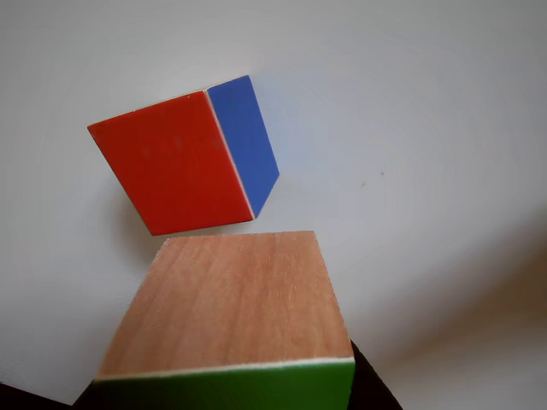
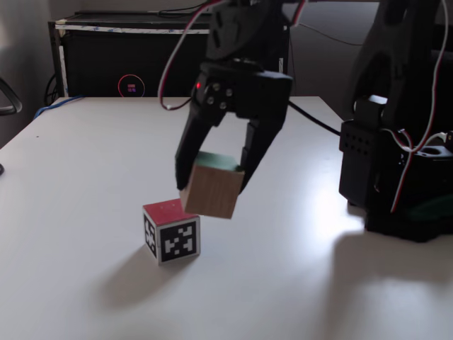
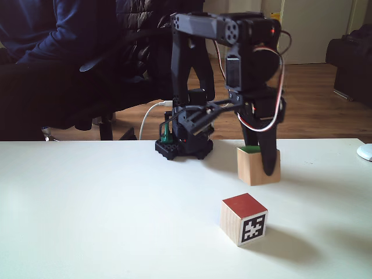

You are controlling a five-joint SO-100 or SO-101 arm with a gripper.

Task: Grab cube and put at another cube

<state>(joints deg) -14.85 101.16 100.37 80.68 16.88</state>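
The black two-finger jaws (image 2: pixel 216 185) are closed on the light-brown wooden cube with a bright green face (image 2: pixel 212 185), holding it tilted and clear of the white bench (image 2: pixel 78 170), green face turned up toward the wrist. The one relation that matters: in a fixed view the held cube hangs just above and to the right of the wooden cube with a red top and black-and-white marker sides (image 2: pixel 172 231), its lower left corner overlapping the red top's far right edge, so whether they touch cannot be told. In the other view, the red and blue cube (image 1: pixel 184 162) lies just beyond the plain wood face (image 1: pixel 231 299). In the other fixed view the held cube (image 3: pixel 258 165) sits farther back than the red-topped one (image 3: pixel 244 219). The arm (image 3: pixel 232 35) arches over and points steeply down.
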